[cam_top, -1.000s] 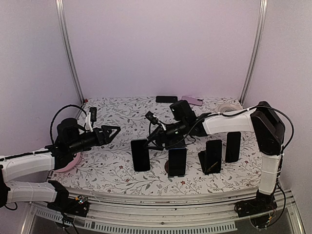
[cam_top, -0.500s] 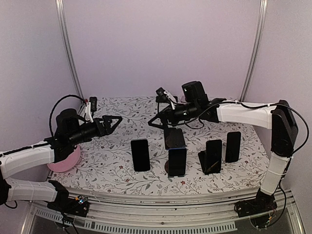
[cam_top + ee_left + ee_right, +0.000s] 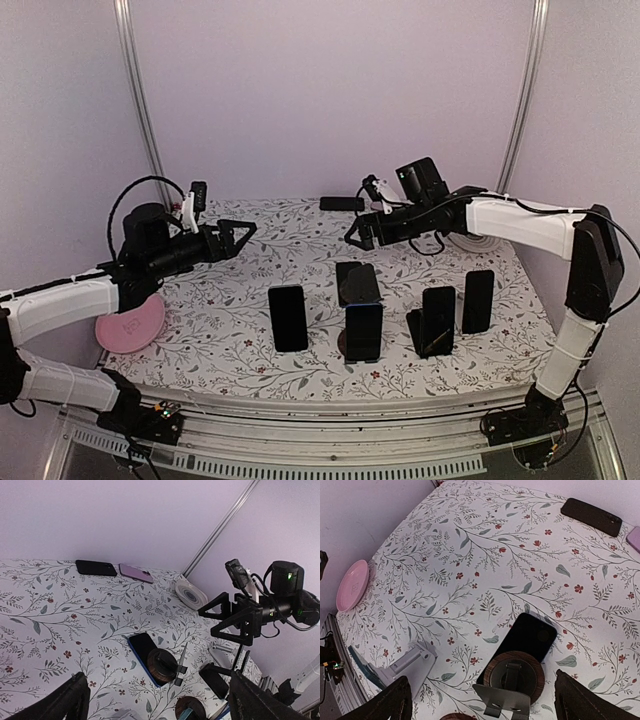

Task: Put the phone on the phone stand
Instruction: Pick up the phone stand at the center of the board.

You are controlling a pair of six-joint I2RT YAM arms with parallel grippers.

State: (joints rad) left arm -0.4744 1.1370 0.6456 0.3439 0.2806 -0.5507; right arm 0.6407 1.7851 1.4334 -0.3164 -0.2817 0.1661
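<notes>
A dark phone with a blue edge [image 3: 532, 634] lies flat on the flowered table, and it also shows in the top view [image 3: 357, 280] and the left wrist view [image 3: 140, 647]. A round wooden phone stand [image 3: 514, 676] with a metal plate sits over its near end; this stand shows in the left wrist view [image 3: 162, 664] too. My right gripper [image 3: 358, 236] is open and empty, raised above and behind the phone. My left gripper [image 3: 240, 232] is open and empty, raised over the left of the table.
Several phones stand upright on stands along the front [image 3: 288, 318] [image 3: 364, 331] [image 3: 437, 315]. A black phone [image 3: 342, 203], a purple phone [image 3: 395, 207] and a white disc [image 3: 467, 218] lie at the back. A pink plate [image 3: 130, 325] is at the left.
My right gripper, low at the phone a second ago, has risen back to the right. The phone now lies flat. My left gripper has risen and moved back.
</notes>
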